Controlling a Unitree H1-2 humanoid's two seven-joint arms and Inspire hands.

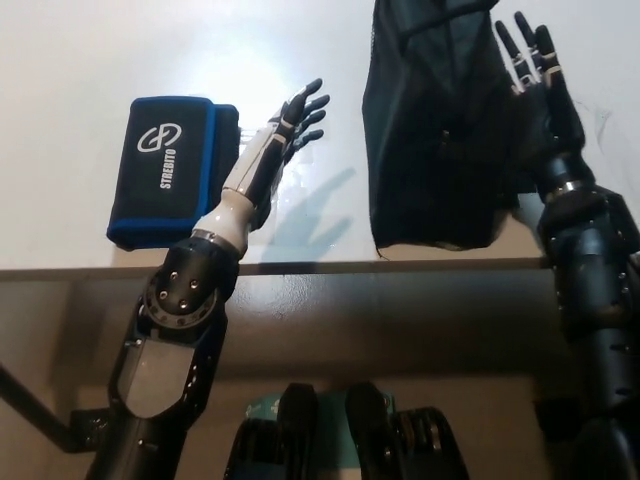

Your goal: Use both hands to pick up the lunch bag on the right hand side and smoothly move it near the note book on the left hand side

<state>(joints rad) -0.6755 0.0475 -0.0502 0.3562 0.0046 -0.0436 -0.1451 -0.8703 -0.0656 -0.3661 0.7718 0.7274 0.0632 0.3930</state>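
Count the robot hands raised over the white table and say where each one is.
2. The white left hand hovers between the blue notebook and black lunch bag; the black right hand is at the bag's right side.

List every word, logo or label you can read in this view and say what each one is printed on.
"STREBITO", in white capitals running lengthwise, with a white round logo beside it: on the black panel of the blue-edged notebook lying on the white table.
No readable text on the dark lunch bag, the left hand or the right hand.

White counter (pixel 80 50) carries black lunch bag (pixel 440 130) beside right hand (pixel 540 95); blue-edged notebook (pixel 170 170) beside left hand (pixel 285 135).
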